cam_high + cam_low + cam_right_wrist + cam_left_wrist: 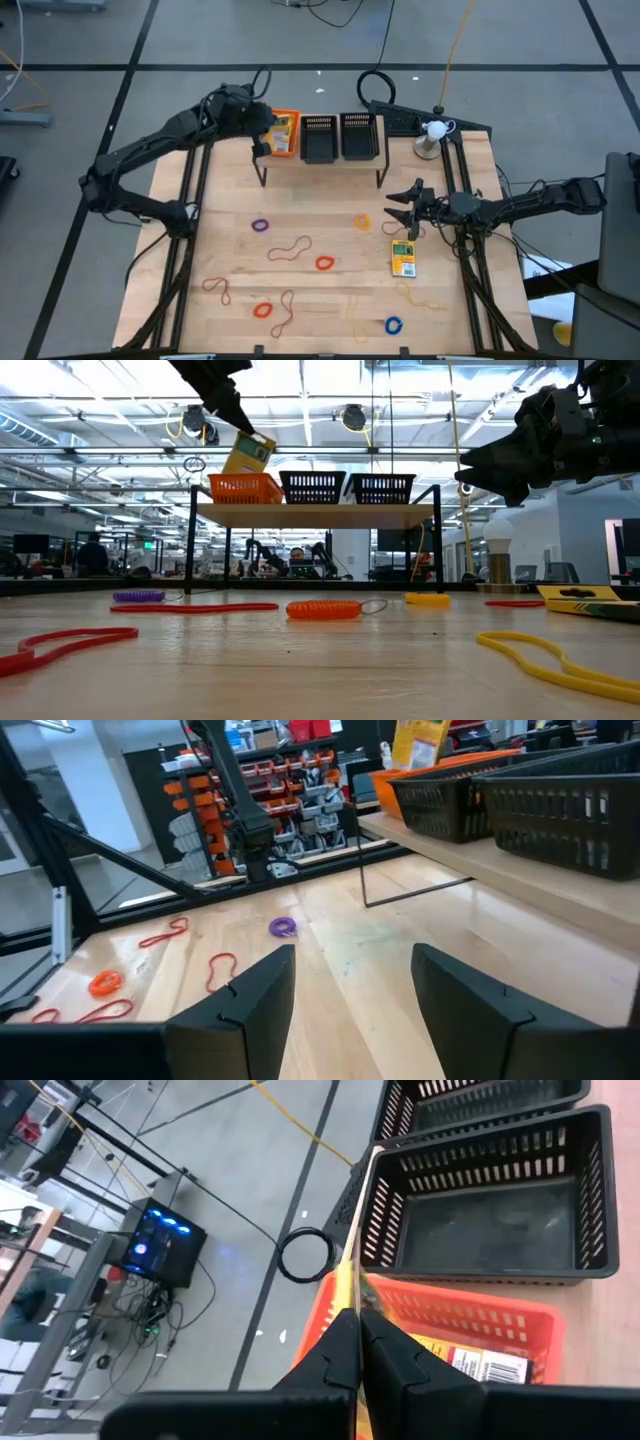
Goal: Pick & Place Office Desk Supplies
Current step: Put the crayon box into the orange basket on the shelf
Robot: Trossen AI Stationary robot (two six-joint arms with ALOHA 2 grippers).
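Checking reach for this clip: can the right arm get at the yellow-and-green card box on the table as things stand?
Probably yes. The right gripper hangs open just beside the card box, which lies flat and apart from the nearby bands, with nothing over it.

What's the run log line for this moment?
left gripper: shut on card box, over orange bin | right gripper: open, idle

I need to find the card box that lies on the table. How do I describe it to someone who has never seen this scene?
Start at the right gripper, which hovers open over the right side of the wooden table. Just in front of it, toward the table's near edge, lies a flat yellow-and-green card box. Everything around it is a thin rubber band or a thick coiled ring; it alone is a rectangle.
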